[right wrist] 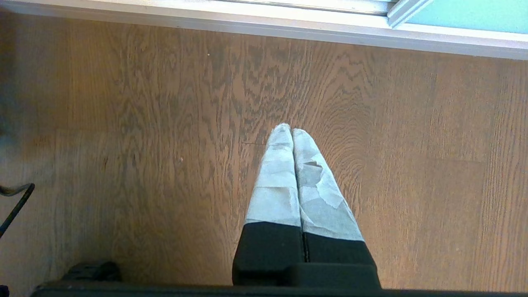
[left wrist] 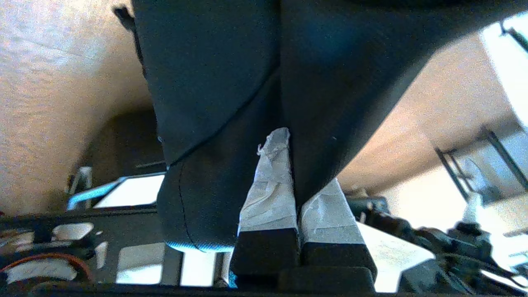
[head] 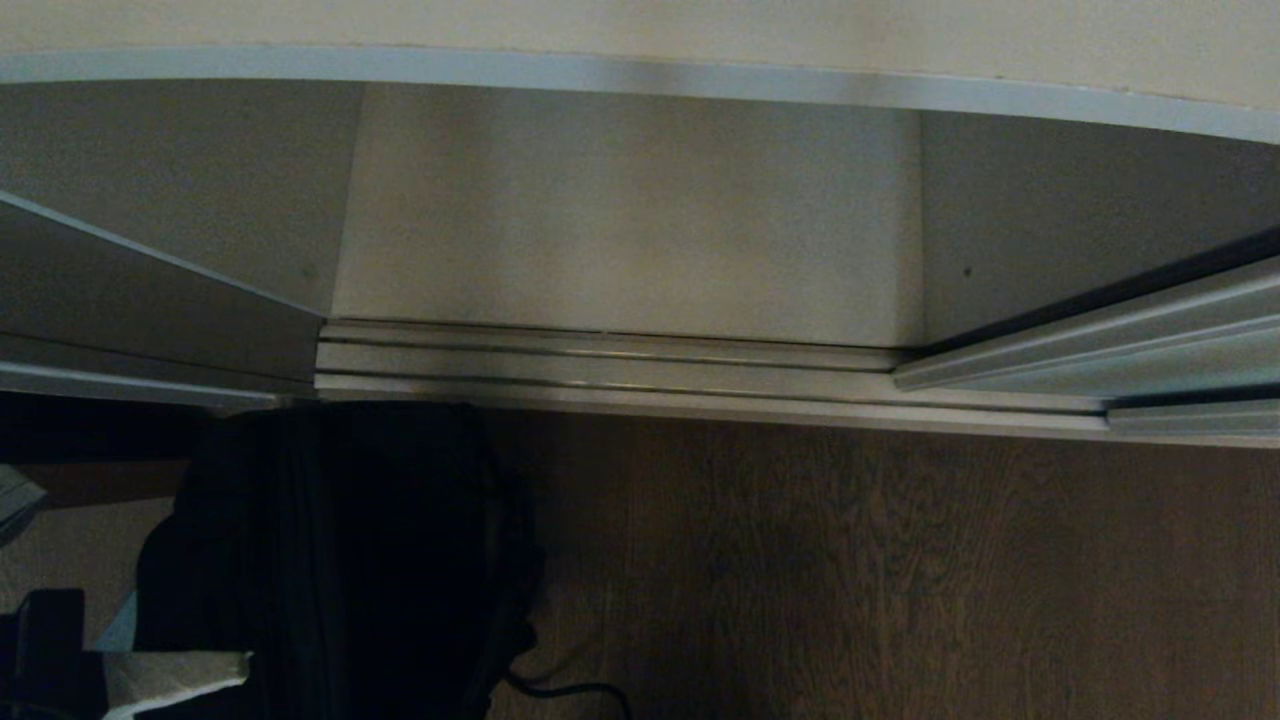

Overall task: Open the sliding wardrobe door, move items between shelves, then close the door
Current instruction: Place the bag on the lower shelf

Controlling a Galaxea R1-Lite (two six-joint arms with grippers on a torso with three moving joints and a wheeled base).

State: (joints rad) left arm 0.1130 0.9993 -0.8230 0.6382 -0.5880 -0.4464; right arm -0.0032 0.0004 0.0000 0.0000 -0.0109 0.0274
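We see the floppy black fabric bag (head: 330, 550) hanging lower left in the head view, matte, creased, stitched seams, in front of the grooved metal floor track (head: 600, 365). Left gripper (left wrist: 295, 165) pinches its fabric. Right gripper (right wrist: 291, 132) is pressed together over brown wood-grain floor (right wrist: 412, 165).

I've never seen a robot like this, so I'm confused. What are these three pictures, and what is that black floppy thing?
A robot with two arms took these pictures. One camera sits on its head, looking down into an open wardrobe: you see a white shelf, the metal floor track and the wooden floor. The other two cameras sit on its wrists. The left pincer is shut on a black fabric bag, which hangs low on the left in the head picture. The right pincer is shut, holds nothing, and points at the floor near the blue-green sliding door.
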